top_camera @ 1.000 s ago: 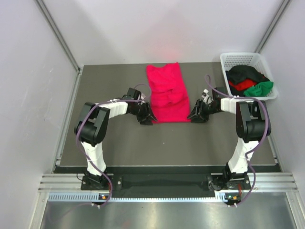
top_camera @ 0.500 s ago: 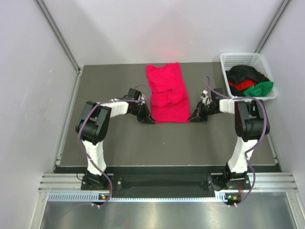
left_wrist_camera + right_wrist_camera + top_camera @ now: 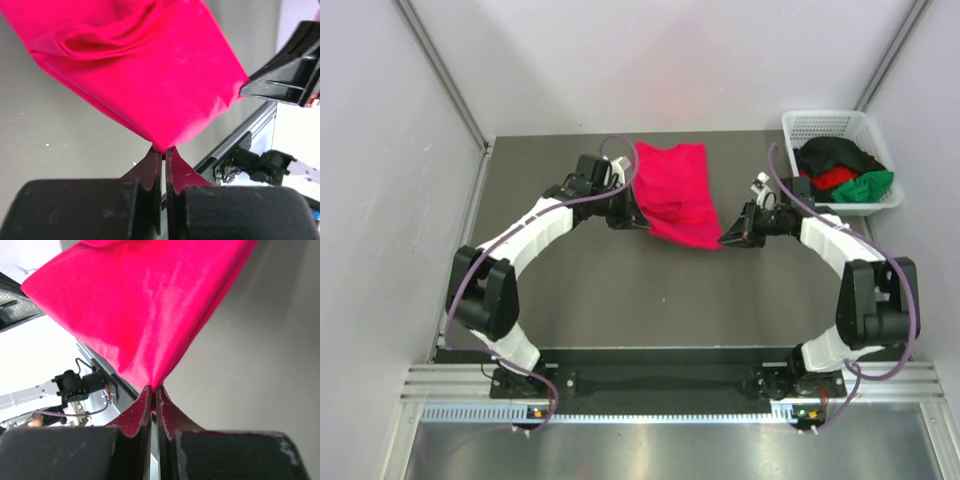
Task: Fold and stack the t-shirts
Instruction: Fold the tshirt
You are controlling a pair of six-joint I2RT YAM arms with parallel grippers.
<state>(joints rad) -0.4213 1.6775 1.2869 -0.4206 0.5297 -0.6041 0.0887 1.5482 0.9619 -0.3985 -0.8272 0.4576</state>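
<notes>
— Where is the bright crimson-pink cloth t-shirt?
— Toward the far edge of the grey surface. The left claw and right claw each pinch a raised near corner tight.

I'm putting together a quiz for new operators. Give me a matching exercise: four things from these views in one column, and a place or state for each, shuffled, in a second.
Things:
1. pink shirt
2. basket
3. left gripper
4. green shirt

Places or states:
A. lying in the basket
B. shut on a shirt corner
C. pinched at two corners, partly raised
D. far right corner of the table

Pairs: 1-C, 2-D, 3-B, 4-A
</notes>
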